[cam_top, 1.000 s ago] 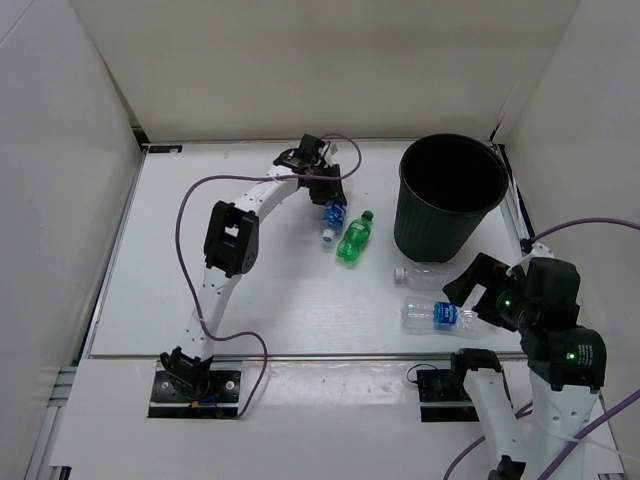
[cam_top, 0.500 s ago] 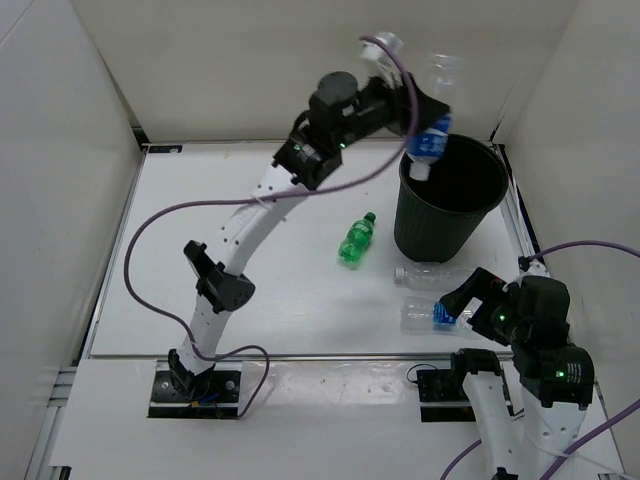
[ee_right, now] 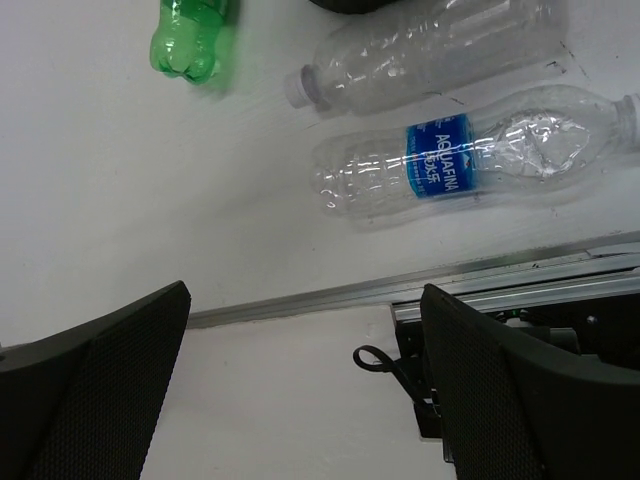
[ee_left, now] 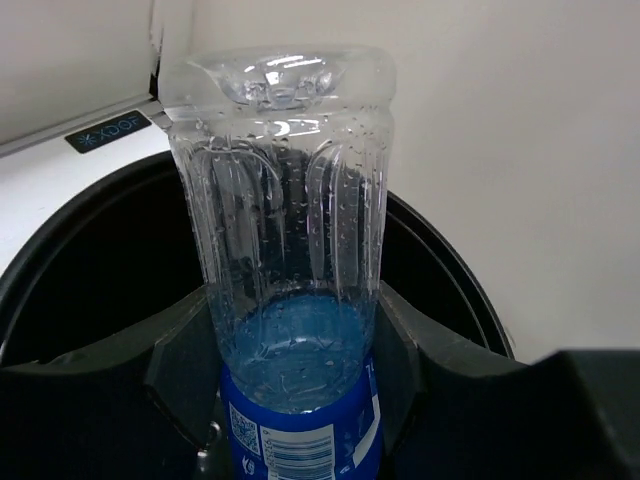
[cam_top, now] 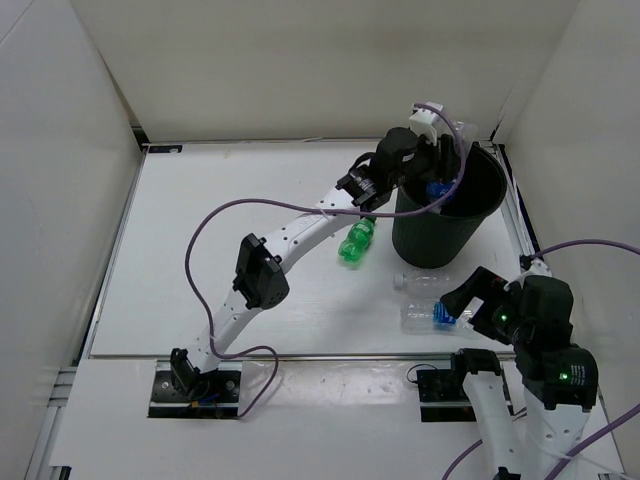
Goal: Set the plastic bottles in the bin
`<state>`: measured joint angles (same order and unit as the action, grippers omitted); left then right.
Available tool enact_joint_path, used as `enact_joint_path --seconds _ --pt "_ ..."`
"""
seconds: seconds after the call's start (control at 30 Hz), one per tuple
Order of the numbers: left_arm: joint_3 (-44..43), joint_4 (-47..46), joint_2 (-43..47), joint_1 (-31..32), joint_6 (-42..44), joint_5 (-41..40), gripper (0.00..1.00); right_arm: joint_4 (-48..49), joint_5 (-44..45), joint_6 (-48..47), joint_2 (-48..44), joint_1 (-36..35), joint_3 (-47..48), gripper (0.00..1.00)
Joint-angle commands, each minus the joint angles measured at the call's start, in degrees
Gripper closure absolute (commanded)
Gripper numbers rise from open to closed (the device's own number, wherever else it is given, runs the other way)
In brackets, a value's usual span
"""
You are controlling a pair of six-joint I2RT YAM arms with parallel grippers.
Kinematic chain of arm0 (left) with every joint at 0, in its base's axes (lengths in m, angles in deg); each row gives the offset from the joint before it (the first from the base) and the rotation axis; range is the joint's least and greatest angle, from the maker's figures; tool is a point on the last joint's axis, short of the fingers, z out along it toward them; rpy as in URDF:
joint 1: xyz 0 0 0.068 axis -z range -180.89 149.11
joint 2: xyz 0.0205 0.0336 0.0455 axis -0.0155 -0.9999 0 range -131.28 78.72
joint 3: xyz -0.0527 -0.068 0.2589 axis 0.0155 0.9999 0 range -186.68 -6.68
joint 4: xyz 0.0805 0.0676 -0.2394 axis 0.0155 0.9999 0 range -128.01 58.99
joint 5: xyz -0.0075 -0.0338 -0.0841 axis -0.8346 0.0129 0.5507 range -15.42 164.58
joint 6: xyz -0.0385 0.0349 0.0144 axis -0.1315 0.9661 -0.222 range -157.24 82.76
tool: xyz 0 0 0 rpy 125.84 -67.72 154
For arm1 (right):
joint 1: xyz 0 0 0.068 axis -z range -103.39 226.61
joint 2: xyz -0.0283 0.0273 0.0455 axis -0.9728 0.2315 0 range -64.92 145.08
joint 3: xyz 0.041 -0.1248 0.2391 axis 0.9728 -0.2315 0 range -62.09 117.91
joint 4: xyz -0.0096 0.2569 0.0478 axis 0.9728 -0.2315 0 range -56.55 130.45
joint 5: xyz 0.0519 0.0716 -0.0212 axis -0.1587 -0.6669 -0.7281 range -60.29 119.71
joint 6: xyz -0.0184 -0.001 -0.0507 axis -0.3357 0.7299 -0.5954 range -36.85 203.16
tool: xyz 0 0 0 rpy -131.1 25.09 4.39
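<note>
My left gripper [cam_top: 437, 180] is opening around a clear bottle with a blue label [ee_left: 290, 250] over the mouth of the black bin [cam_top: 440, 225], whose rim shows in the left wrist view [ee_left: 455, 270]. A green bottle [cam_top: 356, 241] lies on the table left of the bin, also in the right wrist view [ee_right: 192, 35]. A plain clear bottle [ee_right: 430, 45] and a second blue-labelled bottle [ee_right: 470, 155] lie in front of the bin. My right gripper [ee_right: 305, 390] is open and empty, above the table's front edge near these two.
White walls enclose the table on three sides. A metal rail [ee_right: 500, 285] runs along the table's front edge. The left arm's purple cable [cam_top: 250, 210] loops over the table's middle.
My left arm has lifted the blue-labelled bottle from the table up to the bin's mouth. The right arm has hardly moved.
</note>
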<state>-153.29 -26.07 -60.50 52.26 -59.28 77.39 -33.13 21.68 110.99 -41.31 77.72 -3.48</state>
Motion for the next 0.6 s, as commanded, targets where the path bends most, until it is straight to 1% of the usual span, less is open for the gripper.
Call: enact_joint_path --seconds 0.0,0.13,0.2,0.23,0.3,0.33,0.37,0.4,0.43,0.47,0.53,0.57 --pt "-1.0 -5.9 3.7 0.5 0.6 -2.3 0.35 0.5 0.6 -1.4 0.7 -1.1 3.4 0.01" --pt "0.3 -5.9 3.7 0.5 0.0 -1.6 0.34 -0.1 2.0 -1.9 1.3 -1.1 4.6 0.01" --pt "1.6 -5.9 3.7 1.0 0.5 -0.4 0.25 -0.1 2.5 -1.9 1.3 -1.1 4.6 0.01" --pt "1.6 -6.4 4.4 1.0 1.1 -0.3 0.17 -0.1 2.5 -1.9 1.3 -1.1 4.6 0.01" --pt "2.8 -6.4 5.4 2.1 5.1 -0.9 0.0 -0.1 2.5 -1.9 1.8 -1.1 4.6 0.01" --pt "4.0 -6.4 7.8 2.1 6.4 -0.9 0.0 -0.1 2.5 -1.3 1.8 -1.1 4.6 0.01" --pt "5.3 -6.4 9.2 2.7 9.5 -1.4 0.0 0.5 3.0 -1.3 1.8 -1.1 4.1 0.01" --pt "8.8 -6.4 12.8 2.7 12.0 -0.3 0.0 0.5 3.0 -0.8 1.8 -1.1 4.1 0.01" --pt "10.6 -6.4 14.7 3.2 17.9 1.1 0.0 1.0 3.0 -0.8 1.8 -1.1 4.1 0.01" --pt "12.2 -6.4 16.6 3.2 19.2 2.4 0.0 1.0 3.5 -0.8 1.8 -1.1 3.5 0.01" --pt "18.3 -5.6 23.6 2.0 17.6 -2.9 0.0 1.5 3.6 -0.2 1.3 -1.1 3.0 0.01" --pt "21.6 -5.0 26.8 0.1 14.0 -5.9 0.0 1.5 3.6 -0.2 1.3 -1.1 3.0 0.01"
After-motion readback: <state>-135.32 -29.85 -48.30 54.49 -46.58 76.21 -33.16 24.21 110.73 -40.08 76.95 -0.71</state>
